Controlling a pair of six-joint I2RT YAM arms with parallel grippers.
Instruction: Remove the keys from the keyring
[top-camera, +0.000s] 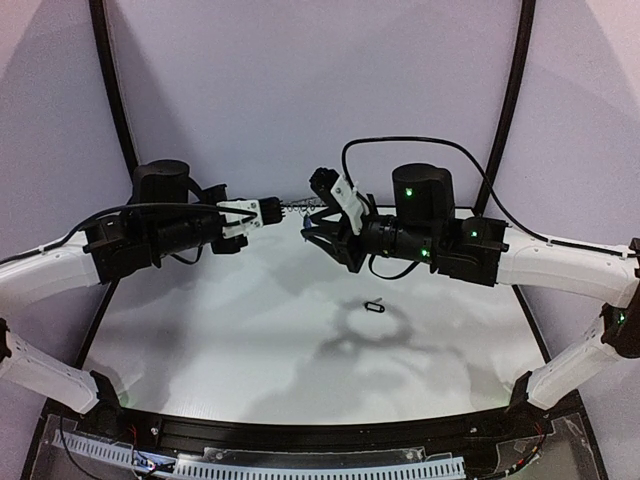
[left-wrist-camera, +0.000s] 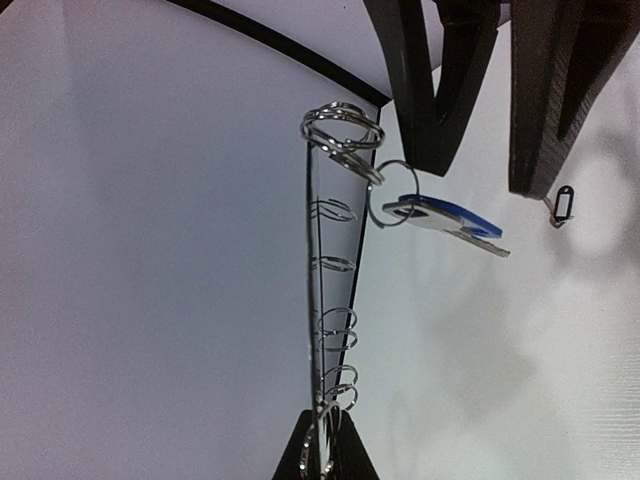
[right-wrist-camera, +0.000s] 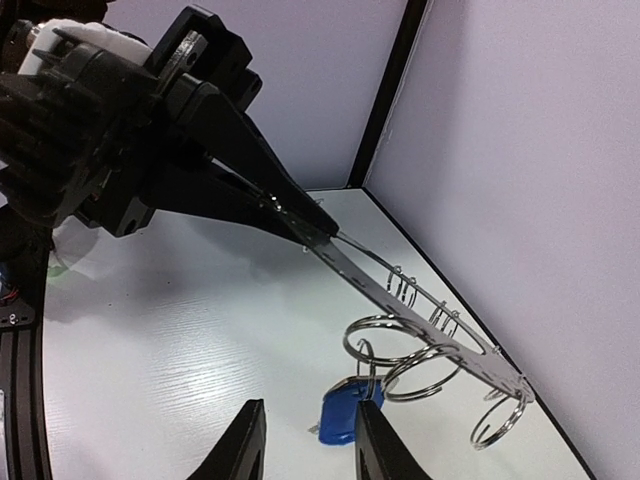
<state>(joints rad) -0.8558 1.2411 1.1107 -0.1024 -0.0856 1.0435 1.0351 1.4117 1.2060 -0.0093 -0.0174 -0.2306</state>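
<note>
My left gripper (top-camera: 262, 213) is shut on one edge of the keyring (top-camera: 298, 207) and holds it in the air above the back of the table. In the left wrist view the keyring (left-wrist-camera: 333, 290) shows edge-on, rising from my left gripper (left-wrist-camera: 327, 452). The blue-headed key (left-wrist-camera: 447, 216) hangs from a small wire loop near the ring's far end. My right gripper (right-wrist-camera: 305, 450) is open, and the blue key (right-wrist-camera: 343, 417) hangs just beyond its right finger (right-wrist-camera: 375, 445), apart from the jaws. The black-headed key (top-camera: 373, 305) lies loose on the table and also shows in the left wrist view (left-wrist-camera: 562, 204).
The white table (top-camera: 250, 340) has a black rim and pale walls close behind the grippers. Several bigger wire rings (right-wrist-camera: 400, 355) hang from the keyring near the blue key. The right arm's fingers (left-wrist-camera: 437, 110) hang just beyond the keyring's end.
</note>
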